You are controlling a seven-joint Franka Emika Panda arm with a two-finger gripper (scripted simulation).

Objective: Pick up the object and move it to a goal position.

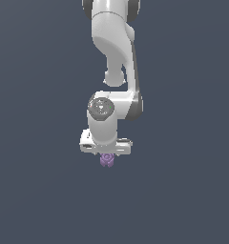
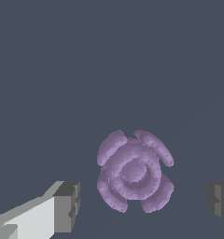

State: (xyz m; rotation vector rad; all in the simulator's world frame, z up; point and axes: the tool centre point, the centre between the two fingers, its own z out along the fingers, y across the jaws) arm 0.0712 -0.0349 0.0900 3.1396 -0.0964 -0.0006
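Both fingertips (image 2: 67, 205) of the gripper (image 2: 144, 201) stand spread wide, the purple rosette-like object (image 2: 132, 172) lying between them, untouched.

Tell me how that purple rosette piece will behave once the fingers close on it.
The purple piece looks rigid, a moulded lump with no visible sag, so it probably won't deform. Its rounded lobes offer no flat faces, so it may twist or slip between the fingers. It is far narrower than the open tool, so it is likely light and could skid if one finger touches first.
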